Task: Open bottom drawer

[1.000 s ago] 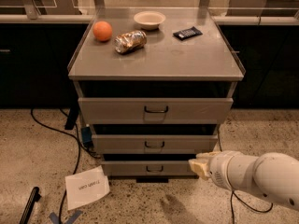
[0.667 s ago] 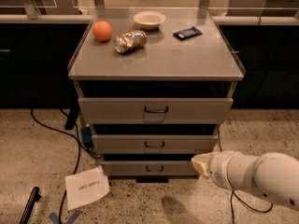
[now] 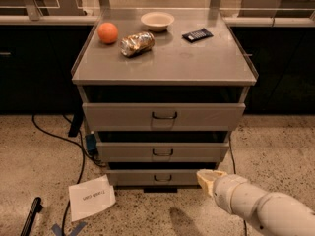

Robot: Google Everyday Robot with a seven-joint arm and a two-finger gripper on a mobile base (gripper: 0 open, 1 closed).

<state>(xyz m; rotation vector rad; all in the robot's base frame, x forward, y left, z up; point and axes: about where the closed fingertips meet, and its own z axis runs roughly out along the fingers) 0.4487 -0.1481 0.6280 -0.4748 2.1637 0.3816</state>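
The bottom drawer (image 3: 147,177) is the narrowest grey drawer, lowest on the cabinet, with a small dark wire pull handle (image 3: 163,178) at its centre. Its front stands flush and closed. Above it are the mid-sized drawer (image 3: 162,152) and the widest top drawer (image 3: 164,116). My gripper (image 3: 205,178) is at the end of the white arm that comes in from the lower right. Its tan tip sits just in front of the right end of the bottom drawer, to the right of the handle.
On the cabinet top (image 3: 197,63) lie an orange (image 3: 107,32), a crushed can (image 3: 137,44), a white bowl (image 3: 157,20) and a dark packet (image 3: 197,35). A white paper (image 3: 91,196) and black cables (image 3: 74,151) lie on the floor at left.
My gripper and arm have shifted slightly down in front of the bottom drawer. The drawers have not moved.
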